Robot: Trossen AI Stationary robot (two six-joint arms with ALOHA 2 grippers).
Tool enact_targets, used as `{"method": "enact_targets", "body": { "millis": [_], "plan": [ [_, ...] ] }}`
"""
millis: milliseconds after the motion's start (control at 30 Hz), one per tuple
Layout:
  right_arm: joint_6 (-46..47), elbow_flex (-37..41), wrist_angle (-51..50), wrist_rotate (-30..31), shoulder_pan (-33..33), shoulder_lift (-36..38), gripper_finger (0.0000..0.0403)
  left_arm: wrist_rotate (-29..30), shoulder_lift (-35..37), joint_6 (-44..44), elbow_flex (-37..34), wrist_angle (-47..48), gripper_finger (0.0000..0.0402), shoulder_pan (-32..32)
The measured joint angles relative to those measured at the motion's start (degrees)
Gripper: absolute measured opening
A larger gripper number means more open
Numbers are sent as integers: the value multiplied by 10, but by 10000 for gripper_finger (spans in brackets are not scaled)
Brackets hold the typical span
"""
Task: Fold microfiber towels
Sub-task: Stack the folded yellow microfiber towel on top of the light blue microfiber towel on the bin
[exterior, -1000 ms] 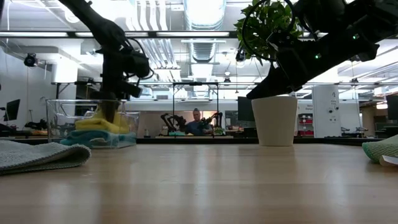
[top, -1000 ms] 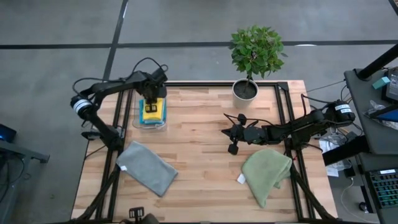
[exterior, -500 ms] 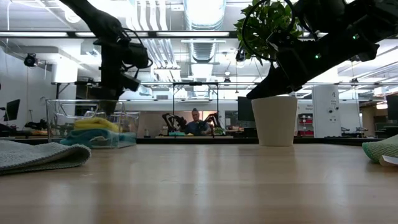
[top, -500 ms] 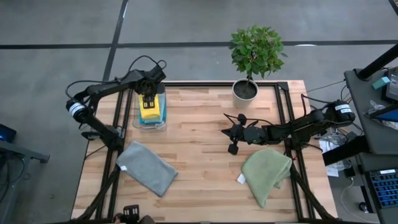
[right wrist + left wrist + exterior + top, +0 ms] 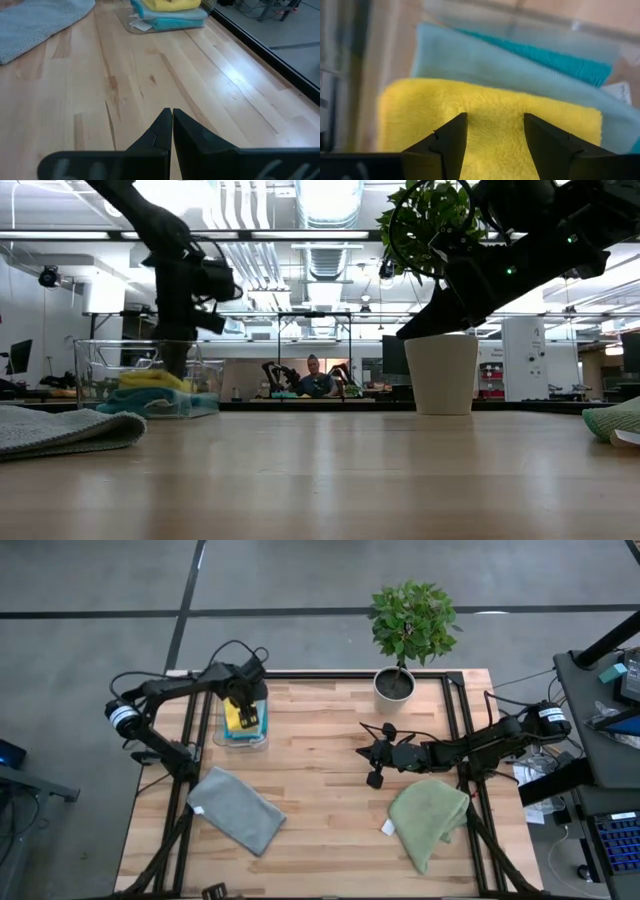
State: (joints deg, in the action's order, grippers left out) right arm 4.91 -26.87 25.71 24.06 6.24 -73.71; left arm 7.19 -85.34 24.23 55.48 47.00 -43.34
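The left gripper point(image 5: 492, 142) has its jaws spread just above the yellow towel point(image 5: 490, 125), which tops the light blue towel point(image 5: 485, 65) and teal towel point(image 5: 570, 67) in the clear bin point(image 5: 245, 735). The right gripper point(image 5: 172, 120), jaws pressed together, hovers over bare worktop point(image 5: 200, 75).

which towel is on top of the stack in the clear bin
The yellow towel tops the stack, under the left end effector, whose open fingers hang over it. The light blue towel and teal towel lie beneath it.

Your left gripper point(image 5: 246, 716) over the bin point(image 5: 262, 734) at ten o'clock, fingers parted above the yellow towel point(image 5: 490, 135)
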Motion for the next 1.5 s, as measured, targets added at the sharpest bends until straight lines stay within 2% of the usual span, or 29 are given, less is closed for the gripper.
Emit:
{"method": "enact_targets", "body": {
  "millis": [167,300,500,900,1067,1400,1500],
  "plan": [
    [2,0,0,0,0,0,9,6,0,-18,-59,-45,179,6],
    [2,0,0,0,0,0,9,0,1,-28,-80,-48,179,22],
    [2,0,0,0,0,0,9,-37,2,0,-79,-44,149,58],
    [0,0,0,0,0,0,9,-43,55,1,-52,-45,90,64],
    [0,0,-1,0,0,0,9,-45,59,-26,-57,-43,81,64],
    [0,0,-2,0,0,0,9,-112,56,-39,-98,-39,79,81],
    [0,0,-2,0,0,0,9,-113,57,-42,-100,-38,79,85]
  ]
}}
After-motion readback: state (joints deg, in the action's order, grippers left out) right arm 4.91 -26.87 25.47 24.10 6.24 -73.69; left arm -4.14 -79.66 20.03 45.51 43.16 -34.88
